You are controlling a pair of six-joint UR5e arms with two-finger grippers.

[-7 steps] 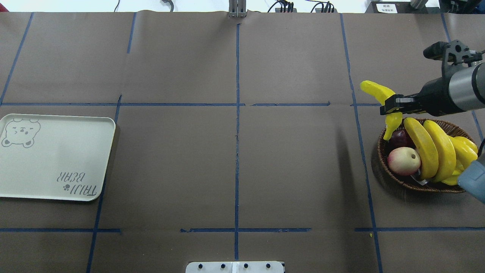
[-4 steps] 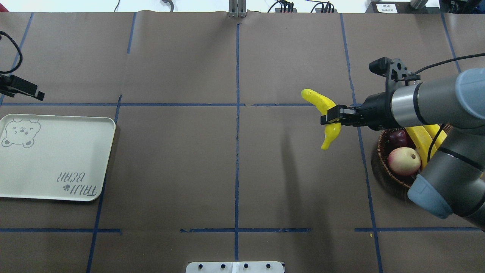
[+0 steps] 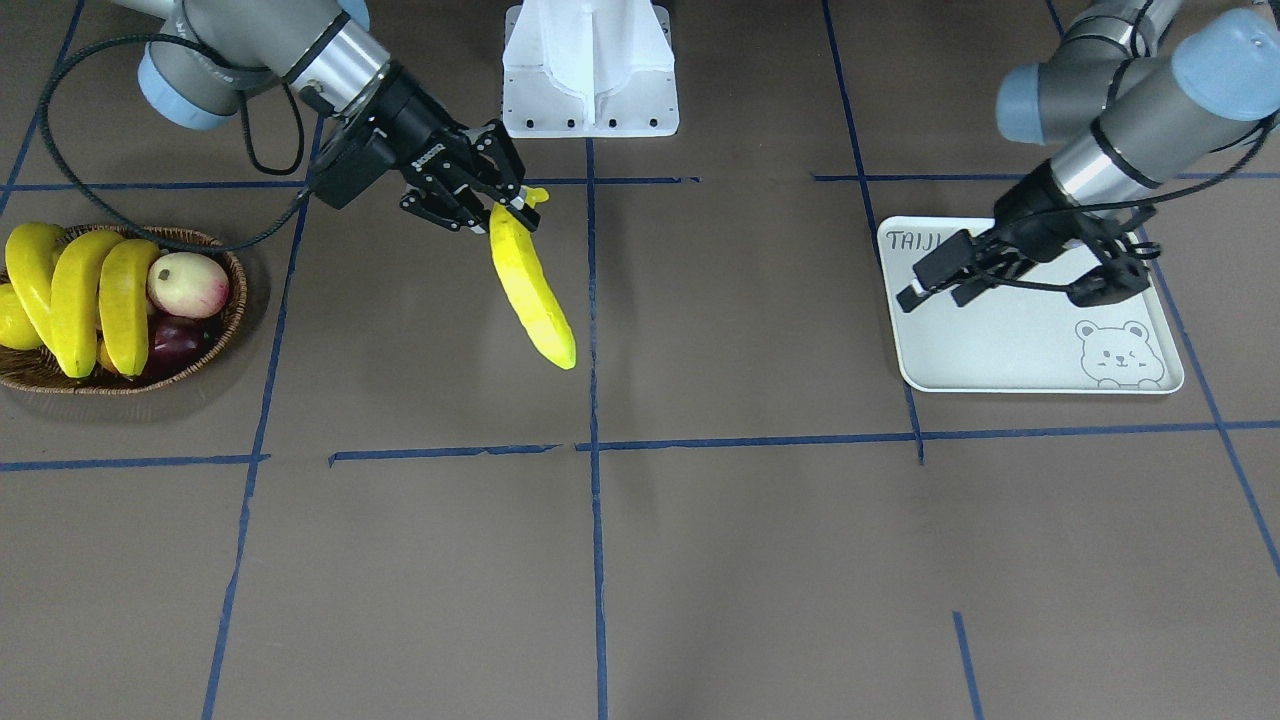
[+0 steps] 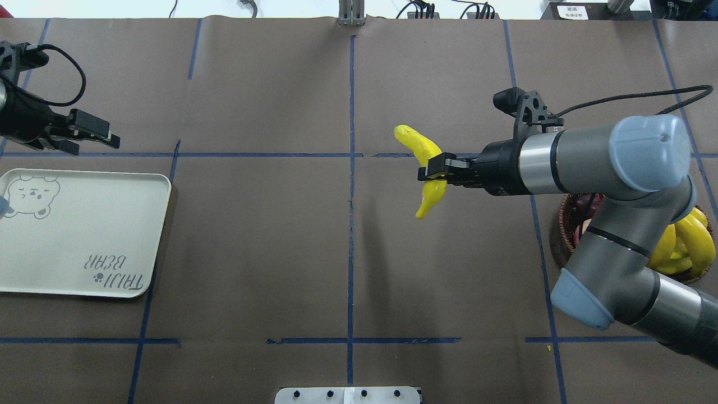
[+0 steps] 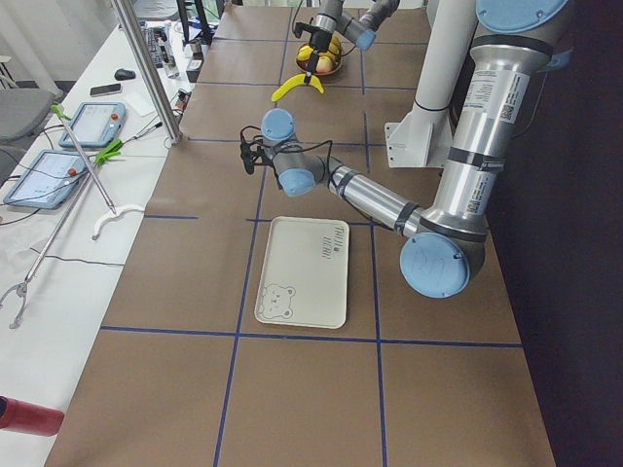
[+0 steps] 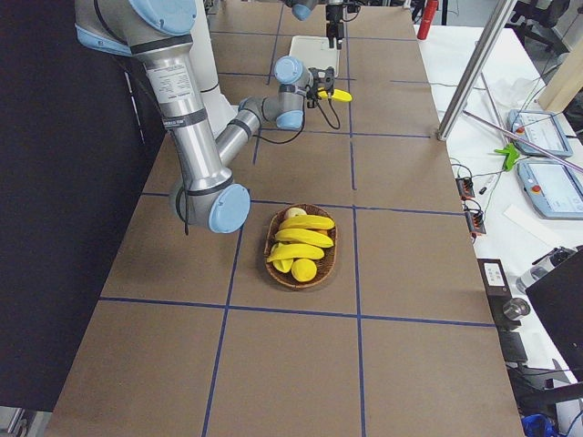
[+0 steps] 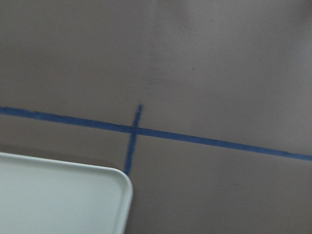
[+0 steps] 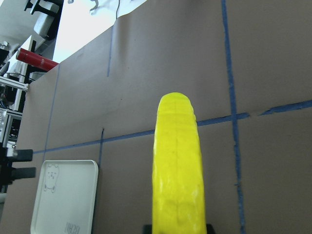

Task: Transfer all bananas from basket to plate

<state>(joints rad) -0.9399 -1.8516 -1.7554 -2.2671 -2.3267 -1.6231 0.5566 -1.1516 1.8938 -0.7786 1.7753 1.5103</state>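
Brown-papered table [image 4: 252,252]: right gripper [image 4: 429,171] clamps a banana [image 4: 415,143] near centre, basket [image 4: 556,238] at 4 o'clock. Left gripper [image 4: 92,143], spread wide, hangs above the plate's [image 4: 84,224] 12 o'clock edge.

The overhead view looks forward and down over the brown paper-covered surface [image 4: 252,252] from one long side. The front-facing view looks steeply down from the opposite long side (so left and right swap); both share the rectangular off-white bear-printed tray [image 4: 84,235] and the oval brown wicker basket [image 3: 120,385]. Two side views look along the surface from its ends, high and far. The left wrist view hangs close over a tray corner; the right wrist view sights along a long bright yellow banana [image 8: 176,165] towards that tray.
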